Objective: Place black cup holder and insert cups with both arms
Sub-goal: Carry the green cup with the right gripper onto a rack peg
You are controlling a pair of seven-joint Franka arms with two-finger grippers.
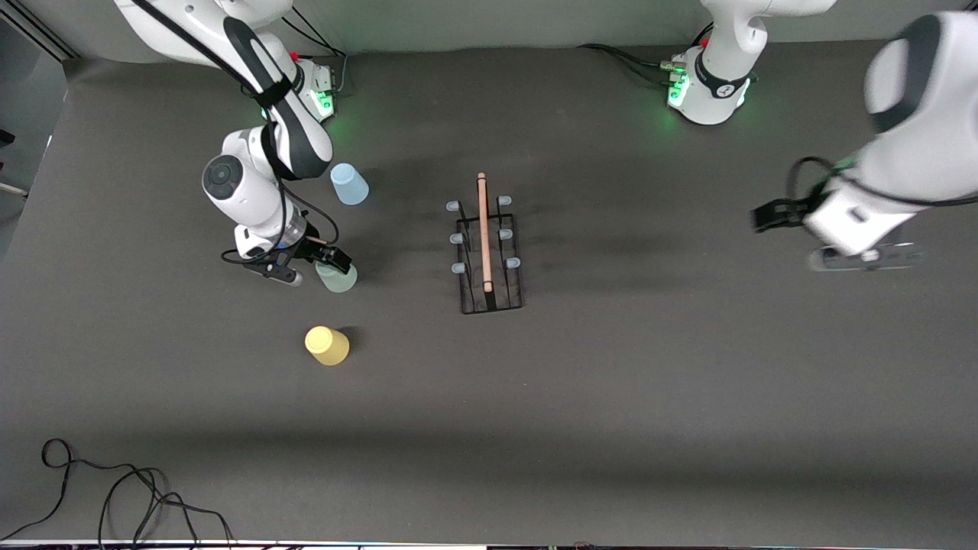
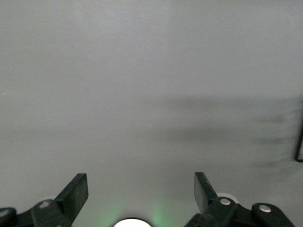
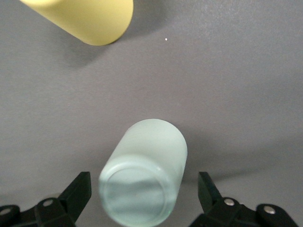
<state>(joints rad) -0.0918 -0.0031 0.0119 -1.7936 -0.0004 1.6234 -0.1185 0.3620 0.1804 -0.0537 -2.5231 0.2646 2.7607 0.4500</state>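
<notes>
The black cup holder [image 1: 489, 256] stands at the table's middle, its wooden rod handle [image 1: 483, 229] on top. The pale green cup [image 1: 337, 278] stands toward the right arm's end; in the right wrist view [image 3: 144, 184] its closed end faces the camera. My right gripper [image 1: 313, 269] is open, a finger on each side of this cup without touching it [image 3: 143, 183]. The light blue cup [image 1: 349, 184] stands farther from the front camera, the yellow cup [image 1: 327, 345] nearer [image 3: 90, 19]. My left gripper [image 1: 772, 215] is open and empty over bare table [image 2: 140, 183] at the left arm's end.
Loose black cables [image 1: 114, 489] lie at the table's edge nearest the front camera, toward the right arm's end. The arms' green-lit bases [image 1: 707, 88] stand along the edge farthest from that camera. An edge of the rack [image 2: 299, 142] shows in the left wrist view.
</notes>
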